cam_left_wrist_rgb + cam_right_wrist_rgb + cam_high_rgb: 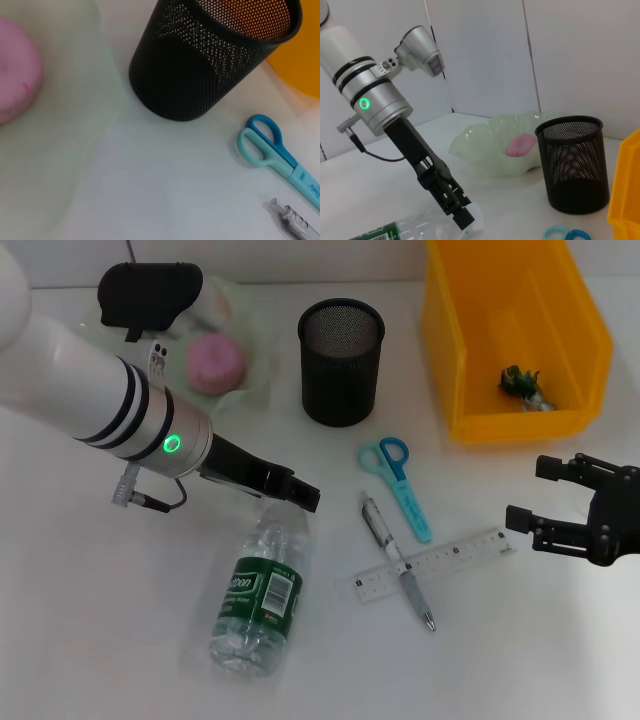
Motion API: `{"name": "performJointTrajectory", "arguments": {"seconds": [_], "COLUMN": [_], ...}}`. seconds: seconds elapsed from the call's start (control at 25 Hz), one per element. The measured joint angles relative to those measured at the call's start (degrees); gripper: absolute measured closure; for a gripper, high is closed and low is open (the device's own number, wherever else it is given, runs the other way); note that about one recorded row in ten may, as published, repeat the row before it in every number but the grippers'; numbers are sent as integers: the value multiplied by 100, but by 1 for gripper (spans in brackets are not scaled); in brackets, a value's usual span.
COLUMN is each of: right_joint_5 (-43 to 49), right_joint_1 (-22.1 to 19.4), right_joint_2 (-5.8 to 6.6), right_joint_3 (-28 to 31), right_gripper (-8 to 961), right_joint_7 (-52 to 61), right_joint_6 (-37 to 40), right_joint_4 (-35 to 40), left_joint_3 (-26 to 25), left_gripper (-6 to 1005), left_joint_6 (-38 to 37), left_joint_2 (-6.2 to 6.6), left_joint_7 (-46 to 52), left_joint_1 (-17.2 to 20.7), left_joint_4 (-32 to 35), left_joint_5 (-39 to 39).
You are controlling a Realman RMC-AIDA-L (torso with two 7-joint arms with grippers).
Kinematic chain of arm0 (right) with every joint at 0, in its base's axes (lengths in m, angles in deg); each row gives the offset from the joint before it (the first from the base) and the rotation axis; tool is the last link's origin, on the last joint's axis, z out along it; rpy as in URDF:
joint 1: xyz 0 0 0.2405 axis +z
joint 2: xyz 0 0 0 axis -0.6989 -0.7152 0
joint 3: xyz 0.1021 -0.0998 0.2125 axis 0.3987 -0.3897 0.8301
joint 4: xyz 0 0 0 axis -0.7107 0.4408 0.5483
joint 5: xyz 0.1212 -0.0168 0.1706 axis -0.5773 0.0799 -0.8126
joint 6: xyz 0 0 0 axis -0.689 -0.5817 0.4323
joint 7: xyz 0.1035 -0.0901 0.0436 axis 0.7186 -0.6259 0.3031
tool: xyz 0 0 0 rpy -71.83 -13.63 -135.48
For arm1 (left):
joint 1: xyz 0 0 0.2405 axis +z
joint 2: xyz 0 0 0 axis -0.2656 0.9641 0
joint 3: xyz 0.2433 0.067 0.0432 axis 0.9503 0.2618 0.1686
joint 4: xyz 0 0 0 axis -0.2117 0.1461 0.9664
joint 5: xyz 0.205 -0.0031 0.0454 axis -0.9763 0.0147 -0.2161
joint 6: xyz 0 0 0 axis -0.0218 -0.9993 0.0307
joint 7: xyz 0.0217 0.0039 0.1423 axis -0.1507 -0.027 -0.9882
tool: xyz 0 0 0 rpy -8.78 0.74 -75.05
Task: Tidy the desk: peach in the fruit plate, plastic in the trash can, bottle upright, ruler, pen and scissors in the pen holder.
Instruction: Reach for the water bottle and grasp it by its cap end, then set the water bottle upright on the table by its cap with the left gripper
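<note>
The bottle (pixel 258 600) lies on its side on the desk (pixel 90 620), cap end toward my left gripper (pixel 296 496). In the right wrist view the left gripper (pixel 463 216) sits at the bottle's neck, just behind the white cap (pixel 478 220), and looks shut on it. The peach (pixel 215 365) lies in the fruit plate (pixel 255 335). The scissors (pixel 395 483), pen (pixel 398 560) and ruler (pixel 440 562) lie on the desk in front of the pen holder (pixel 340 360). The trash can (pixel 470 360) holds a plastic scrap (pixel 522 385). My right gripper (pixel 530 493) hovers open and empty at the right.
The left wrist view shows the pen holder (pixel 200 60), scissors (pixel 270 147), back end of the pen and peach (pixel 15 80). Bare desk lies at the front left and front right.
</note>
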Motion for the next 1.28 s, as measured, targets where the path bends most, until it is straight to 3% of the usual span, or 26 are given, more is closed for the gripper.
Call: {"name": "performJointTrajectory", "arguments": {"seconds": [0.2,0.92,1.28], "right_joint_5": [0,201,208], "right_joint_1": [1,92,91], "right_joint_2": [0,1,-2], "right_joint_3": [8,-12,24], "right_gripper": [107,107,108], "right_joint_7": [5,156,233], "right_joint_6": [0,1,28], "right_joint_4": [1,-17,15], "left_joint_3": [-55,158,522], "left_gripper": [173,508,529], "left_joint_6": [11,-11,-309], "left_joint_2": [0,9,32], "left_joint_7": [-10,-485,-1366], "left_joint_1": [-101,-234,-10], "left_joint_4": [-170,-235,682], "left_joint_5": [0,43,27]}}
